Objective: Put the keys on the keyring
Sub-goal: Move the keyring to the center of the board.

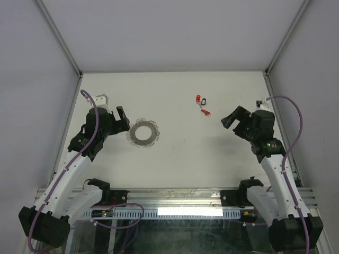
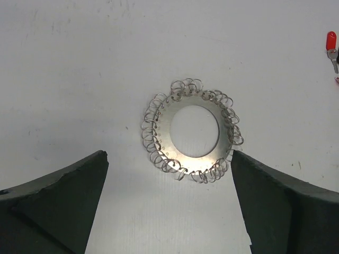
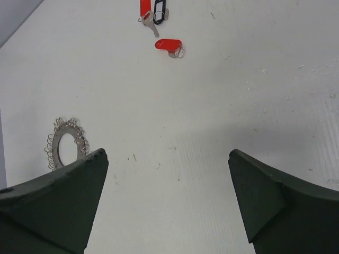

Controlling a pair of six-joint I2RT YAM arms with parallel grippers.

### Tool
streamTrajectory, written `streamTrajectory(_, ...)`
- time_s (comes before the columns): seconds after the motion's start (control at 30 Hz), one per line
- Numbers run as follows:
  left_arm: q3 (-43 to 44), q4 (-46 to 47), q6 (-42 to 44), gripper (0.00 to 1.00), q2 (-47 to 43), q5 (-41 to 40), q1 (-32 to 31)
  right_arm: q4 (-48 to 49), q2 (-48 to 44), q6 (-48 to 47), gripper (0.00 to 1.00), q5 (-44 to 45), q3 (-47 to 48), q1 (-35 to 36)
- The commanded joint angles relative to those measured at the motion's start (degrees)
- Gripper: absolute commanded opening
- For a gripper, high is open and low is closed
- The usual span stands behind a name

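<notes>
The keyring (image 1: 143,133) lies flat on the white table, left of centre, a grey ring fringed with wire loops. It fills the middle of the left wrist view (image 2: 192,130) and shows small in the right wrist view (image 3: 65,142). The keys (image 1: 202,104) lie at the back right of centre: two with red tags, one with a black tag (image 3: 159,14); a red-tagged one (image 3: 169,45) lies apart. My left gripper (image 1: 123,117) is open and empty, just left of the keyring. My right gripper (image 1: 233,119) is open and empty, right of the keys.
The white table (image 1: 180,164) is walled by grey panels at the back and both sides. A metal rail (image 1: 175,196) runs along the near edge between the two arm bases.
</notes>
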Motion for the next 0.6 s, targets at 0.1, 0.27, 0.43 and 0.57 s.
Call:
streamTrajectory(0.1,1.2,2.5,1.5,0.99,-1.1,0.5,-0.5,-4.2,-2.9,1.1,1.0,4.2,0.4,-0.2)
streamTrajectory(0.27,0.7,3.2,3.3,0.99,-1.6,1.7,-0.6,-5.5,-2.2,0.4,1.0,5.5,0.6,-0.3)
streamTrajectory(0.43,2.0,3.1,7.1,0.99,1.1,3.9,-0.5,-4.7,0.3,-2.5,1.0,-2.8,1.1,-0.2)
streamTrajectory(0.57,3.2,3.5,8.5,0.99,3.9,7.8,-0.6,-5.4,2.8,-4.1,0.99,-8.4,2.5,-0.3)
